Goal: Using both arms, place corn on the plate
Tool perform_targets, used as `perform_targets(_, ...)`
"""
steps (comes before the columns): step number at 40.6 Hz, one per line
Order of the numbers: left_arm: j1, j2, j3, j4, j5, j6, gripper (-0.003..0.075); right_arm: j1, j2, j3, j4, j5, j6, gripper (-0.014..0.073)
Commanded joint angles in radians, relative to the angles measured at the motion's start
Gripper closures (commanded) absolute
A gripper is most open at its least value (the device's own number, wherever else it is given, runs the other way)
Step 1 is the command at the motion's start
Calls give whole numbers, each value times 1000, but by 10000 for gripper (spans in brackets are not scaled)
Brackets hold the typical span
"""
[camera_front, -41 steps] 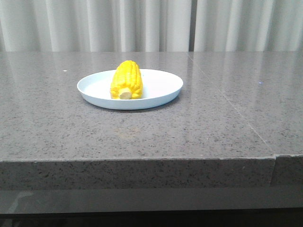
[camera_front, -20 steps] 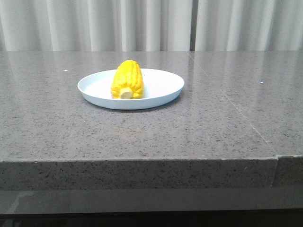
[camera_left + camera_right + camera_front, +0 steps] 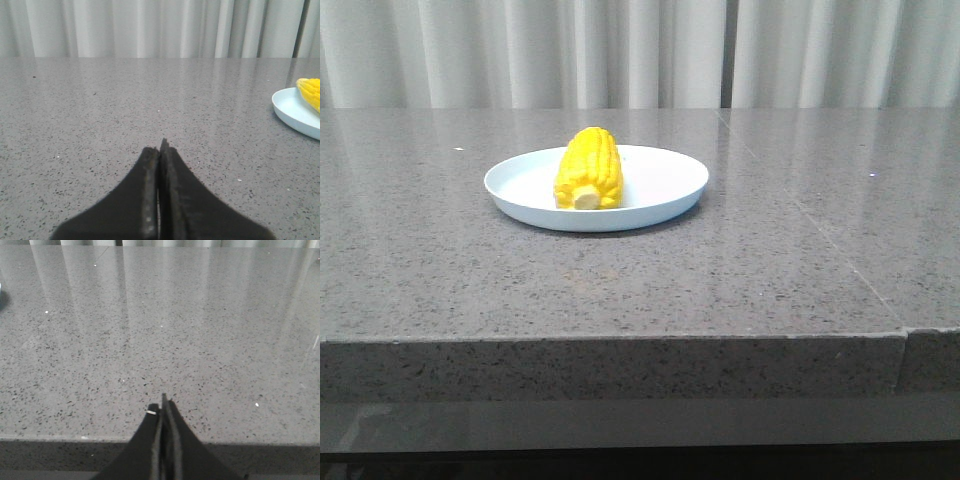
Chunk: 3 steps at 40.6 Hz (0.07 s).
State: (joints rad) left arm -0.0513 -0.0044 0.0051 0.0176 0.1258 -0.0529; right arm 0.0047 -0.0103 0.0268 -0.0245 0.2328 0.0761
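In your front view neither arm showed at all, and each wrist camera gave you only the dark wedge of its own pincer. From the left wrist, the plate was cut off at the picture's edge, with just a sliver of the corn showing on it; from the right wrist you could see just a sliver of the plate and none of the corn. The speckled grey stone tabletop was glossy, carried a seam running back on its right side, and ended at pale pleated curtains. The corn lay on the pale blue-white plate, left of the plate's centre, its long axis running front to back: the pale stub end faced the camera and the rounded tip pointed toward the curtains. The left pincer had its fingers pressed together with nothing between them, held up above the bare tabletop and well apart from the plate. The right pincer was likewise pressed together on nothing, by the tabletop's near edge.
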Motion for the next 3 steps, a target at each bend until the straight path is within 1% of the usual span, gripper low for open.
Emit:
perform_targets(1,5,-19,4,-3,-91,-1,741,-5,-13,-16,2,-72,-2,632)
perform_targets(2,5,-19,4,-3,-91,-1,741,-5,-13,-16,2,-72,-2,601)
perform_targets(3,5,-19,4,-3,-91,-1,741,-5,-13,-16,2,-72,-2,601)
